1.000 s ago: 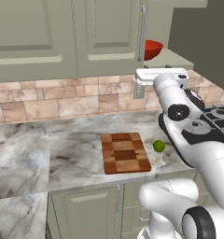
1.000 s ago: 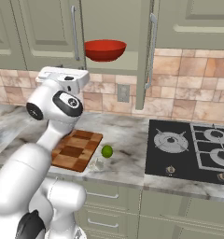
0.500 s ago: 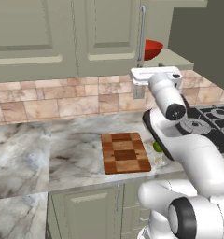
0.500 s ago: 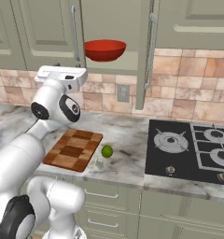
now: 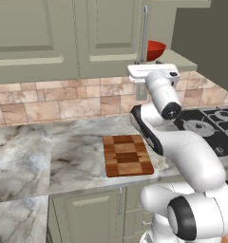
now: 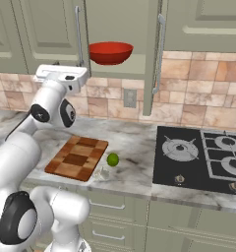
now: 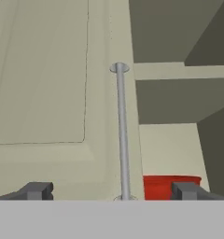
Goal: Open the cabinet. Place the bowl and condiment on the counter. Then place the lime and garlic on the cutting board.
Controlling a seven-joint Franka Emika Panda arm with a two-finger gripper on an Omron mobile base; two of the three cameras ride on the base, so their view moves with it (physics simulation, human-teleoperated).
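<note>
Two dark fingertips (image 7: 37,190) of the gripper (image 7: 111,191) stand fully apart, holding nothing, straddling without touching the cabinet (image 7: 44,88) handle (image 7: 122,135), beside the shelved red bowl (image 7: 167,186).

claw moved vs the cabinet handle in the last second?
Yes. In the left base view the claw has swung left, away from the stove, and now sits just below the cabinet's silver handle.
</note>
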